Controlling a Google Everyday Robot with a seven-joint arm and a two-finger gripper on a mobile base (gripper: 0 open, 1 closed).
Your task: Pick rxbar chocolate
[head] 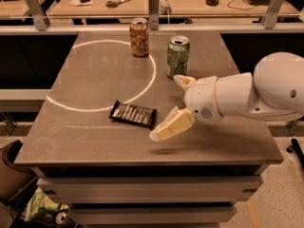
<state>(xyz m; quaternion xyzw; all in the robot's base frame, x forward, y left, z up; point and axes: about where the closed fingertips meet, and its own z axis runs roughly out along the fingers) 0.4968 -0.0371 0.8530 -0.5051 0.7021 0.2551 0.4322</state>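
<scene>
rxbar chocolate [133, 114]: where does it lie?

— Flat on the tabletop [90, 132], a little forward of the middle. Its long side runs roughly left to right, slightly skewed. It sits just outside the front arc of the white ring [153, 75] marked on the surface.

— How near the edges?

— Well back from the front edge, with a bare strip between. To its left the surface is open out to the left edge.

— And the end effector [166, 107]?

— It reaches in from the right on the white arm [247, 94], which crosses the right edge. Its two fingers are spread wide and grasp nothing. The lower finger [172, 125] points down toward the bar's right end, just beside it but apart. A shadow lies on the tabletop beneath it. The upper finger [183, 81] sits further back.

— What crowds it?

— The green can [178, 56] stands upright just behind the upper finger, close to it. The orange-brown can [139, 37] stands further back and left, on the ring's line. Both are well apart from the bar.
</scene>
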